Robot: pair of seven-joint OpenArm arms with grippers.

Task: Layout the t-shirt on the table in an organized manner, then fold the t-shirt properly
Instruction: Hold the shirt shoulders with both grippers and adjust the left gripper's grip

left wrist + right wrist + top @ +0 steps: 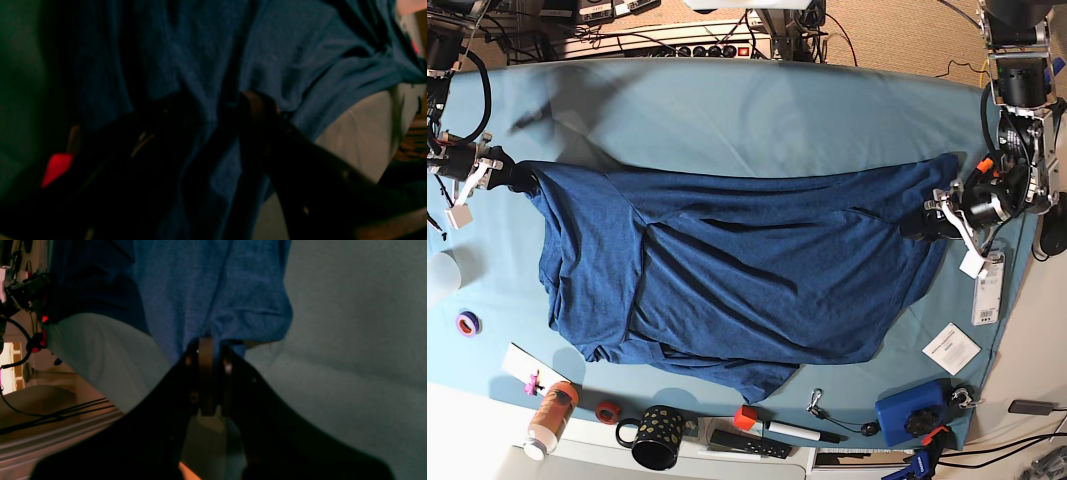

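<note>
Teal cloth covers the whole table [727, 110] in the base view, with clutter along the near edge: a black dotted mug [655, 437], an orange bottle [549, 415], a marker [797, 431] and a blue box [914, 411]. The t-shirt [747, 280] is stretched sideways across the middle between the two arms, but it's nowhere near flat, with the lower half bunched and folded over itself. Right gripper [509, 175] sits at that view's left edge of the fabric, left gripper [932, 218] at the opposite edge. Left wrist view is super dark: the left gripper [217, 103] has its fingers part open at the t-shirt [300, 50], so I'd call that open rather than grasping a bunch, though honestly it's murky. Right wrist view is clearer: the right gripper [206, 343] is clamped tight on a pinched edge of the t-shirt [206, 286], table [360, 340] cloth just behind. Risk-wise, I'd guess pulling harder could slip the fabric out of that thin pinch, or drag the tablecloth along, and the doubled-over bottom layer probably won't flatten from sideways tension alone.
</note>
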